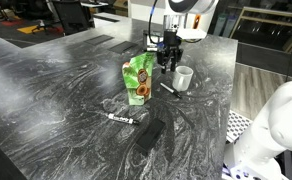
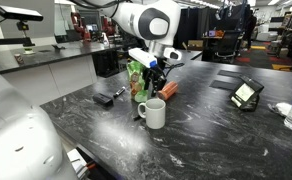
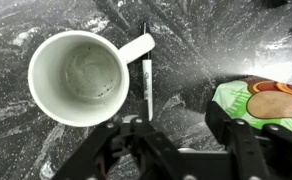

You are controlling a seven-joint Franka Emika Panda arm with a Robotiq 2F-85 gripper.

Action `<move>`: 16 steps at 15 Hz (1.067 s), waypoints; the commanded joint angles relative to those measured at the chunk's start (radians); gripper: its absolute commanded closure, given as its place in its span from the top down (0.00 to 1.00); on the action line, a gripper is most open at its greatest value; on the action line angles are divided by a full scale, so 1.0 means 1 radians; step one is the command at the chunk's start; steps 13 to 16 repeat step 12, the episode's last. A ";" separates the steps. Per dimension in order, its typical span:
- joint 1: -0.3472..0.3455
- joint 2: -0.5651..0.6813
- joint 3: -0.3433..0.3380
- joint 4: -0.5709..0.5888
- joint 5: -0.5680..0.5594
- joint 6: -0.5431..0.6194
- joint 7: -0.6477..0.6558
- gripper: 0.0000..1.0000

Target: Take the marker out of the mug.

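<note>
The white mug (image 3: 46, 45) stands upright on the dark marbled table and is empty inside. The slim black-and-white marker (image 3: 147, 78) lies flat on the table just beside the mug's handle. My gripper (image 3: 176, 138) is open and empty, hovering above the table between the marker and the green snack pouch (image 3: 269, 105). In both exterior views the gripper (image 1: 167, 63) (image 2: 156, 80) hangs above and next to the mug (image 1: 184, 78) (image 2: 154, 114). The marker (image 1: 169, 89) also shows in an exterior view, lying by the mug's base.
The green snack pouch (image 1: 138, 80) stands close beside the gripper. A black marker with whitish bands (image 1: 120, 119) and a flat black object (image 1: 149, 137) lie nearer the table's front. An orange object (image 2: 169, 90) and a black device (image 2: 246, 92) sit further off.
</note>
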 commanded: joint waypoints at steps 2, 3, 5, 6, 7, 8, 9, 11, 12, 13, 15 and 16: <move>0.056 -0.127 0.059 -0.069 0.014 0.098 0.009 0.98; 0.074 -0.156 0.076 -0.080 0.022 0.121 0.017 1.00; 0.110 -0.200 0.114 -0.088 0.028 0.162 0.044 1.00; 0.127 -0.223 0.129 -0.093 0.028 0.178 0.057 1.00; 0.139 -0.240 0.139 -0.093 0.028 0.188 0.070 1.00; 0.148 -0.253 0.150 -0.091 0.025 0.191 0.085 1.00; 0.156 -0.262 0.158 -0.087 0.021 0.186 0.096 1.00; 0.161 -0.272 0.169 -0.074 0.008 0.158 0.115 1.00; 0.160 -0.272 0.176 -0.066 -0.003 0.143 0.124 1.00; 0.160 -0.272 0.176 -0.066 -0.003 0.143 0.124 1.00; 0.160 -0.272 0.176 -0.066 -0.003 0.143 0.124 1.00; 0.160 -0.272 0.176 -0.066 -0.003 0.143 0.124 1.00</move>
